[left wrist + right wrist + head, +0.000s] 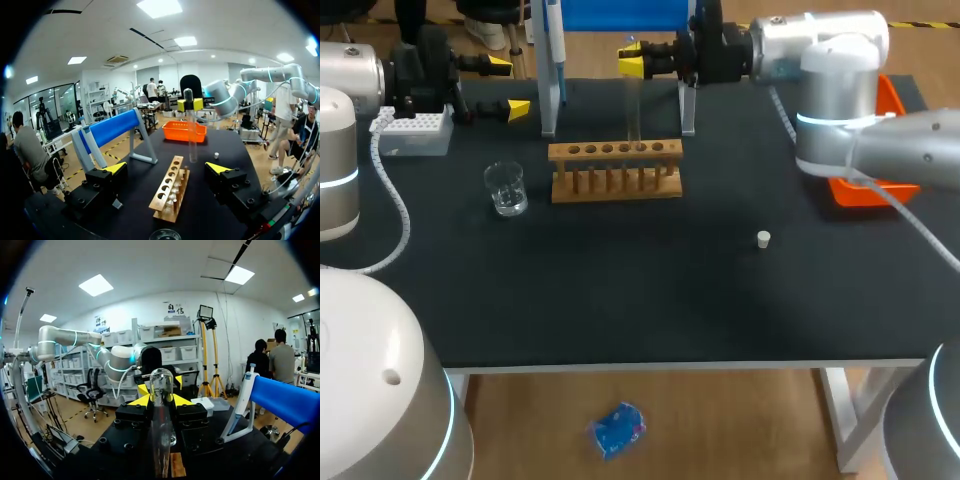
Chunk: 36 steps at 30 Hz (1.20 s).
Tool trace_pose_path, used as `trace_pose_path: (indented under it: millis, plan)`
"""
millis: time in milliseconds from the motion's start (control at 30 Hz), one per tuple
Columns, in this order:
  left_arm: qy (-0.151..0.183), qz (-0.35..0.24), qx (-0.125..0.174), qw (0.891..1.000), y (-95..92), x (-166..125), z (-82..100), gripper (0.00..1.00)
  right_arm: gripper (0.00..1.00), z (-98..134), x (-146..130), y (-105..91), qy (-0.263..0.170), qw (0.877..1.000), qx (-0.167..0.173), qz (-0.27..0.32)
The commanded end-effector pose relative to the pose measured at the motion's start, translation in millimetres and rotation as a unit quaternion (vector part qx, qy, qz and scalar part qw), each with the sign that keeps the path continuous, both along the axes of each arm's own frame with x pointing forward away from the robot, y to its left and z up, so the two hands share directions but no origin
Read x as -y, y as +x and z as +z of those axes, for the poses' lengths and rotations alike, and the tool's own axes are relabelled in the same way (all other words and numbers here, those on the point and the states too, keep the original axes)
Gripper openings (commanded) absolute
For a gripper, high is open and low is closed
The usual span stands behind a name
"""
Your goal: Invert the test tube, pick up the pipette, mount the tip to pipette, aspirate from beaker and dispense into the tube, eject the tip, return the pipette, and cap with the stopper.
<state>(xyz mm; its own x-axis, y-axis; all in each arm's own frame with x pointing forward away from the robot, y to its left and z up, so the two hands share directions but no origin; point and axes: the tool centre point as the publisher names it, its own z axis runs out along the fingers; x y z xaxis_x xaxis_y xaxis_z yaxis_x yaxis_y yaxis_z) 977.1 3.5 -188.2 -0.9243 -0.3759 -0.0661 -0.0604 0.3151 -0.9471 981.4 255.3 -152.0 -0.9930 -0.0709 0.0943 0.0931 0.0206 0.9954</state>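
the test tube is held upright over the wooden rack, rounded end up; whether its lower end is clear of the holes cannot be told. it is pinched near the top from both sides by the right gripper, a hold judged suited to turning it over. the left gripper is found spread and empty beside the tip box, near the pipette. the beaker and stopper are set apart on the table.

No lettering, number or label is legible on the table: the wooden rack, the beaker at nine o'clock of it, the tip box and the test tube carry no readable marks.
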Motion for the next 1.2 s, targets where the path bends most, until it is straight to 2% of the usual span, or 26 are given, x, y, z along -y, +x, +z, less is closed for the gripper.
trace_pose_path:
  millis: [33,100,133,267,333,367,467,567,633,800,833,933,1000,1033,1100,1133,1200]
  plan:
    - [0.001,-0.002,-0.002,1.000,0.0,-1,0.9,1.00,0.00,1,0,-0.8,-0.001,1.000,0.000,-0.001]
    - [0.001,-0.002,-0.002,1.000,0.0,-1,0.9,1.00,0.00,1,0,-0.8,-0.001,1.000,0.000,-0.001]
    - [0.001,-0.002,-0.002,1.000,0.0,-1,0.9,1.00,0.00,-1,0,-1.0,-0.001,1.000,-0.029,0.002]
    - [0.001,-0.002,-0.002,1.000,0.0,-1,0.9,1.00,0.00,-3,-4,0.9,-0.005,0.994,-0.107,-0.001]
    - [0.001,-0.002,-0.002,1.000,0.0,-1,0.9,1.00,0.00,-2,-5,2.6,-0.007,0.988,-0.153,-0.002]
    - [0.001,-0.002,-0.002,1.000,0.0,-1,0.9,1.00,0.00,-1,-5,2.7,-0.009,0.982,-0.187,-0.003]
    - [0.001,-0.002,-0.002,1.000,0.0,-1,0.9,1.00,0.00,0,-6,7.0,-0.019,0.969,-0.247,-0.017]
    - [0.001,-0.002,-0.002,1.000,0.0,-1,0.9,1.00,0.00,-1,-6,11.4,-0.023,0.949,-0.312,-0.034]
    - [0.001,-0.002,-0.002,1.000,0.0,-1,0.9,1.00,0.00,0,-5,12.1,-0.018,0.932,-0.360,-0.045]
    - [0.001,-0.002,-0.002,1.000,0.0,-1,0.9,1.00,0.00,-7,-5,9.7,-0.021,0.891,-0.446,-0.075]
    - [0.001,-0.002,-0.002,1.000,0.0,-1,0.9,1.00,0.00,-9,-4,9.2,-0.026,0.888,-0.452,-0.083]
    - [0.001,-0.002,-0.002,1.000,0.0,-1,0.9,1.00,0.00,-16,-3,7.4,-0.027,0.858,-0.502,-0.102]
    - [0.001,-0.002,-0.002,1.000,0.0,-1,0.9,1.00,0.00,-21,-1,7.1,-0.032,0.848,-0.517,-0.113]
    - [0.001,-0.002,-0.002,1.000,0.0,-1,0.9,1.00,0.00,-23,0,7.2,-0.033,0.834,-0.538,-0.120]
    - [0.001,-0.002,-0.002,1.000,0.0,-1,0.9,1.00,0.00,-26,0,7.2,-0.033,0.823,-0.554,-0.118]
    - [0.001,-0.002,-0.002,1.000,0.0,-1,0.9,1.00,0.00,-27,1,6.6,-0.030,0.810,-0.574,-0.115]
    - [0.001,-0.002,-0.002,1.000,0.0,-1,0.9,1.00,0.00,-28,1,6.2,-0.028,0.794,-0.597,-0.108]
